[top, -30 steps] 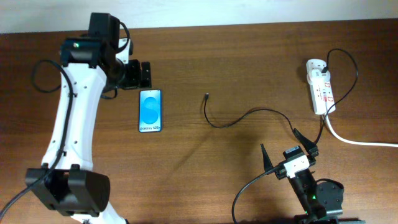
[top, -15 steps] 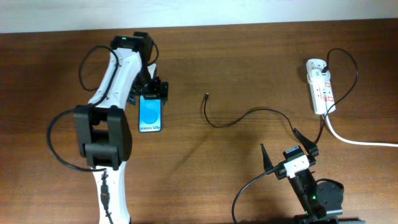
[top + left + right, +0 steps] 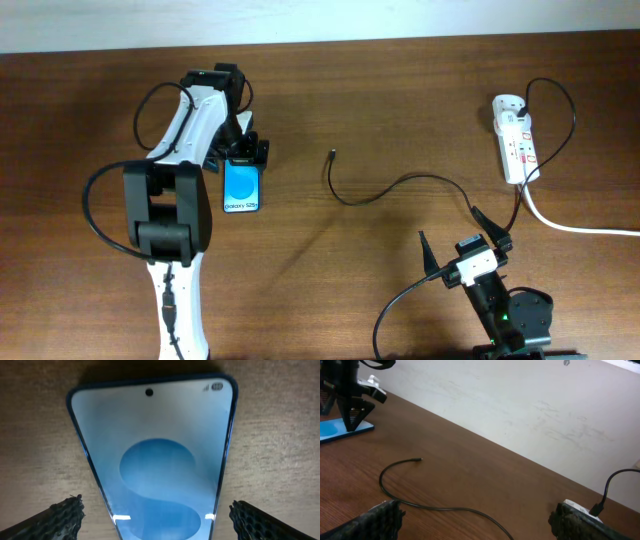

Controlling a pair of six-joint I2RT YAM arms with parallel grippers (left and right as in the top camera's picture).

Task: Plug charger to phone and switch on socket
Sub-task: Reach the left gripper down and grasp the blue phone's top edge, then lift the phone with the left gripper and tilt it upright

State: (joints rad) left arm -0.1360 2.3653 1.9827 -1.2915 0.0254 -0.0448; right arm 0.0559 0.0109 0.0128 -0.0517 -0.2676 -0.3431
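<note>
From overhead the left gripper (image 3: 245, 154) covers the far end of the phone (image 3: 241, 188), so it cannot be told whether its fingers touch the case. The left wrist view cuts the phone (image 3: 155, 460) off at the bottom edge, and only 2 fingertips (image 3: 62, 515) show, in the corners. The switches on the socket (image 3: 514, 138) are too small to read as on or off. In the right wrist view the socket (image 3: 577, 509) is half hidden behind a finger, and the charger (image 3: 380, 481) runs out at the bottom edge.

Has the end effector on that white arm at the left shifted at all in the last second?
Yes. The left end effector came from up-left of the slim blue-screened smartphone to sit over its top end, open.
</note>
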